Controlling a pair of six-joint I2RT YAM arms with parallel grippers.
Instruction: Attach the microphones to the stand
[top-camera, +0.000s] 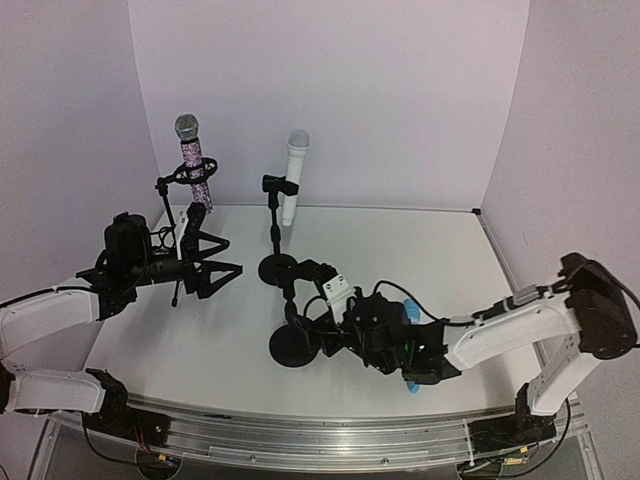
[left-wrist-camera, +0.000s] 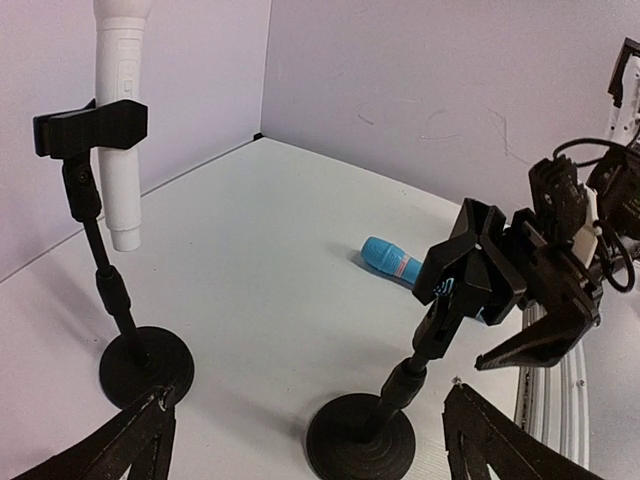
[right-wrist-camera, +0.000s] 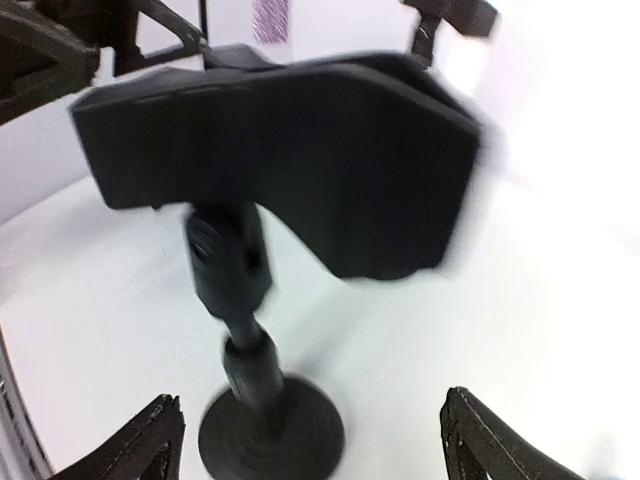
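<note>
Holding right pincer spread wide just before the empty clip, likely readying it for the light blue microphone behind.

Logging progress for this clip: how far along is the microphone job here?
Done: the purple-glitter microphone and white microphone are mounted upright at the back. In hand: nothing held; the open right tool is at the empty clip of the front stand. Left: the light blue microphone lies on the table, to be clipped there.
</note>
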